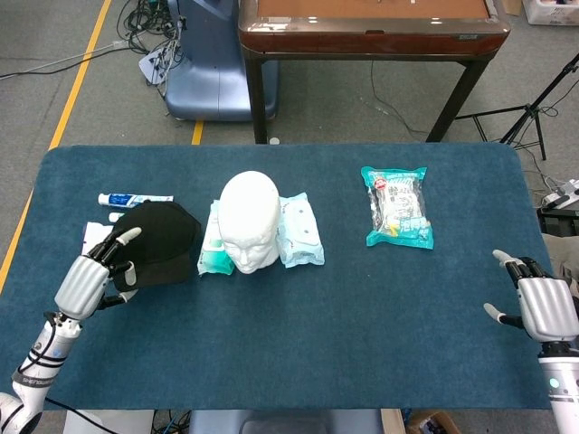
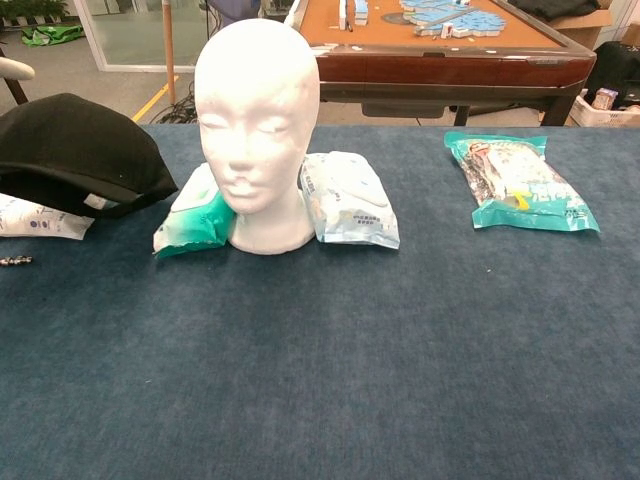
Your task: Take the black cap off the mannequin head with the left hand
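The white mannequin head (image 1: pixel 251 221) (image 2: pixel 258 130) stands bare at the middle of the blue table (image 1: pixel 298 362). The black cap (image 1: pixel 163 244) (image 2: pixel 80 155) is to its left, crown up, low over a white packet. My left hand (image 1: pixel 95 276) holds the cap's near-left edge, with fingers on top and the thumb beneath. In the chest view only one of its fingertips (image 2: pixel 12 68) shows above the cap. My right hand (image 1: pixel 543 306) hovers at the table's right edge, fingers apart and holding nothing.
A green wipes pack (image 1: pixel 213 246) and a blue-white pack (image 1: pixel 300 231) flank the mannequin's base. A teal snack bag (image 1: pixel 396 206) lies at the back right. A toothpaste tube (image 1: pixel 134 199) and a white packet (image 1: pixel 93 237) lie beside the cap. A small metal piece (image 2: pixel 15 261) lies front left.
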Action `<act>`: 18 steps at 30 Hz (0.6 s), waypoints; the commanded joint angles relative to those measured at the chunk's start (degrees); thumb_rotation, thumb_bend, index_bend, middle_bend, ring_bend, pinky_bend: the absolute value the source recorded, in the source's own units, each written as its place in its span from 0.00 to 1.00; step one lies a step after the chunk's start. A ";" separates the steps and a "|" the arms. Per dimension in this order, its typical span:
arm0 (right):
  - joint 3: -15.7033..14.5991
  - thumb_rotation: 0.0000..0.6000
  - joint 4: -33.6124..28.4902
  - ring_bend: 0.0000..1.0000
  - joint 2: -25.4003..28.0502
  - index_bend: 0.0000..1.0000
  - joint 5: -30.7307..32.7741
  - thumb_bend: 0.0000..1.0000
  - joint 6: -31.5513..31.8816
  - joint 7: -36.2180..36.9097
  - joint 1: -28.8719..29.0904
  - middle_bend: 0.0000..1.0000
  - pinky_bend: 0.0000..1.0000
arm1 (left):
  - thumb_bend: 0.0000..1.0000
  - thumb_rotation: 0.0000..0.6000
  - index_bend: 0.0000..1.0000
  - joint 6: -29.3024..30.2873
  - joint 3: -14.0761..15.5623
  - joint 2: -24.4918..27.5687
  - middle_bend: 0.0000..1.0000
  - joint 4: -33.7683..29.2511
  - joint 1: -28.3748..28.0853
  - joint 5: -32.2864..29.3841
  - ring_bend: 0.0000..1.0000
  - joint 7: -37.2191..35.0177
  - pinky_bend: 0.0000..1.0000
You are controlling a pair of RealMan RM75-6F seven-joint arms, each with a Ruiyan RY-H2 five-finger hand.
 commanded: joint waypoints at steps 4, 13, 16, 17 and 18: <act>-0.01 1.00 0.02 0.23 0.00 0.20 -0.04 0.13 0.07 0.03 -0.02 0.33 0.50 | 0.28 1.00 0.68 -2.07 2.79 2.51 0.10 -3.88 1.72 1.27 0.05 6.43 0.25; 0.02 1.00 -0.01 0.23 0.06 0.20 0.07 0.13 0.02 0.09 -0.01 0.33 0.50 | 0.28 1.00 0.47 -11.66 4.84 9.45 0.08 -14.54 2.43 -2.36 0.00 18.56 0.18; 0.04 1.00 -0.04 0.23 0.12 0.20 0.06 0.13 0.09 0.18 -0.04 0.33 0.50 | 0.28 1.00 0.25 -14.45 5.23 12.50 0.04 -19.78 2.81 -4.30 0.00 23.73 0.16; 0.02 1.00 -0.04 0.23 0.14 0.20 0.03 0.13 0.11 0.24 -0.05 0.33 0.50 | 0.28 1.00 0.15 -14.87 5.33 13.38 0.03 -21.21 3.01 -4.72 0.00 25.00 0.15; 0.02 1.00 -0.04 0.23 0.16 0.20 0.00 0.13 0.14 0.30 -0.06 0.33 0.50 | 0.28 1.00 0.08 -15.21 5.42 14.26 0.02 -22.57 3.24 -5.18 0.00 26.37 0.15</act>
